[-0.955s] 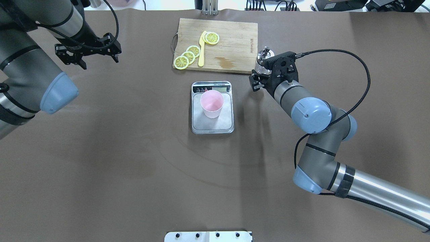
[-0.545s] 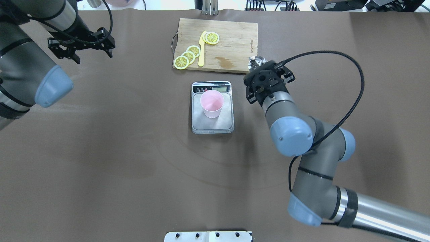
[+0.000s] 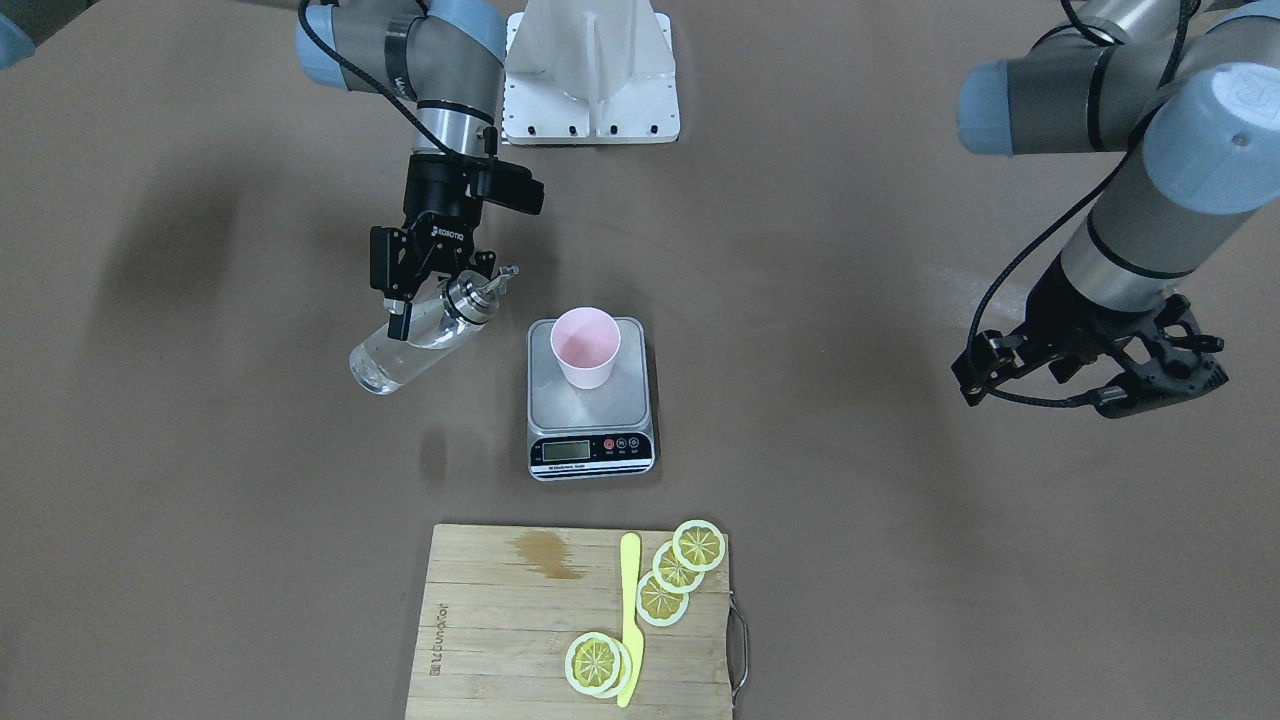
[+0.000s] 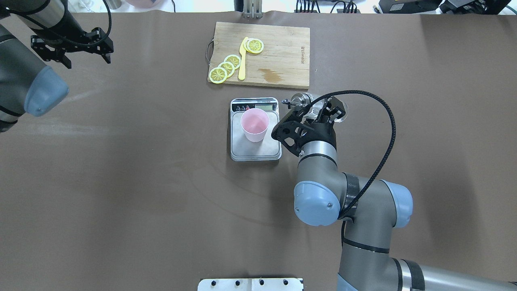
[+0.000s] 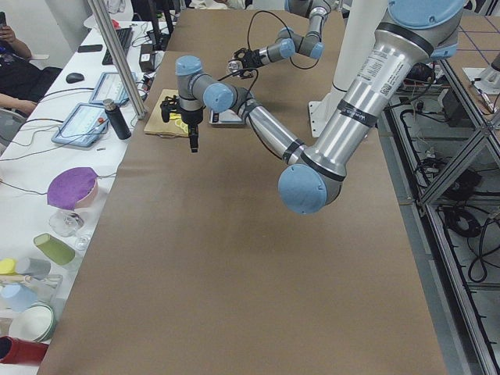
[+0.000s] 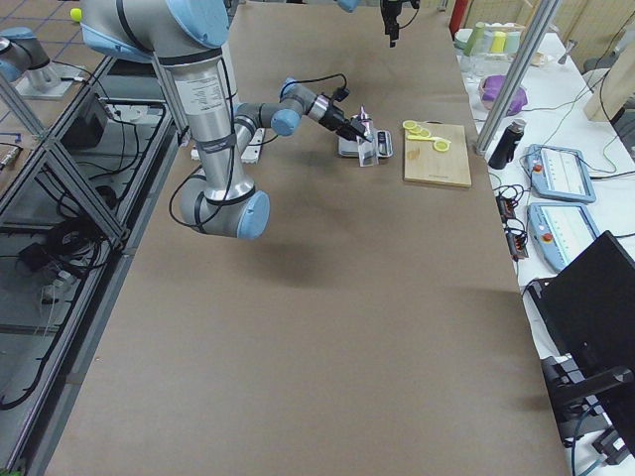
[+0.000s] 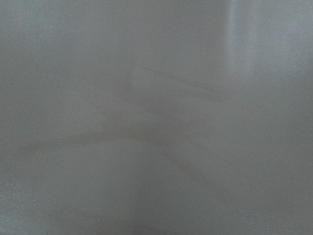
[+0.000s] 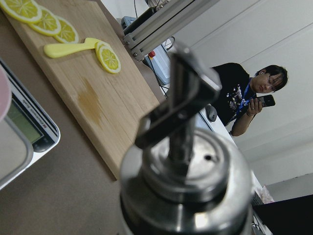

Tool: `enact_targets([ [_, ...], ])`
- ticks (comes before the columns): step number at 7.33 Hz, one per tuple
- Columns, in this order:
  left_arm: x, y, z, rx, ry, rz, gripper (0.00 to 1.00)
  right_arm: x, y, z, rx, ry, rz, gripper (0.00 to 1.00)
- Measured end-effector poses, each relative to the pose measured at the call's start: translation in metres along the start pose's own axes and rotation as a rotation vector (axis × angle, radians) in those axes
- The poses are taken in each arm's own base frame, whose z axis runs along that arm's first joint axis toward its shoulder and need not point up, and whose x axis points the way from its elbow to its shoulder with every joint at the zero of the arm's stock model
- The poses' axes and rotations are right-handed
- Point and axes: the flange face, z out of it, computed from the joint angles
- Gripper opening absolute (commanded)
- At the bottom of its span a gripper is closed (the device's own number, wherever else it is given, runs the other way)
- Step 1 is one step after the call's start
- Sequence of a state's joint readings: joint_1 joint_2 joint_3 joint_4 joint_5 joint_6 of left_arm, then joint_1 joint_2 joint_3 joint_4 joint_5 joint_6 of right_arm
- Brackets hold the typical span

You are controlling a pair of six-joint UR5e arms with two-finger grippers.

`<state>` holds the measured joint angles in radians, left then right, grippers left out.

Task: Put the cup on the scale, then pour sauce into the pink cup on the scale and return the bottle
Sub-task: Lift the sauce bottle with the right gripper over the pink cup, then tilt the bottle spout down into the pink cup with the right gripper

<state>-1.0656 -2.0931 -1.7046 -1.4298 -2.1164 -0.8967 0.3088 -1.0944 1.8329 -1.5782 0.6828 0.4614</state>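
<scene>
Pink cup (image 3: pixel 585 345) stood upright on scale (image 3: pixel 560 408), mid worktop (image 3: pixel 250 480). Right hand (image 3: pixel 432 305) was clamped on glass bottle (image 3: pixel 410 352) near its cap, held clear of worktop, just beside scale on robot's right. Bottle's long axis was tilted: metal spout (image 3: pixel 478 290) aimed toward cup, base pointing away. Spout was short of rim, not over cup. Pour likely needed sideways shift toward cup first. Left hand (image 4: pixel 88 61) was open, empty, well apart; right arm far nearer.

One camera sits behind my shoulders, looking down on the bench (image 4: pixel 121 182); another faces me from across it, steeply down. Both share the scale (image 4: pixel 262 150). Two distant ones look along it from either end. My right wrist camera hugs the bottle (image 8: pixel 186 186); the left shows blur.
</scene>
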Motion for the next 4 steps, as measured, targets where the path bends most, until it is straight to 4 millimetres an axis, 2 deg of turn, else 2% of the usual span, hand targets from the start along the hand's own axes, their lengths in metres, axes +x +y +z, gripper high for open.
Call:
enact_targets([
  [3,-0.012,-0.009,0.01,-0.006,-0.02,0.013,0.99,-0.008,-0.014,0.002,-0.049,0.078,-0.199,0.0],
  [4,-0.016,-0.012,0.012,-0.009,-0.025,0.018,0.99,-0.019,-0.021,0.008,-0.061,0.106,-0.24,0.0],
])
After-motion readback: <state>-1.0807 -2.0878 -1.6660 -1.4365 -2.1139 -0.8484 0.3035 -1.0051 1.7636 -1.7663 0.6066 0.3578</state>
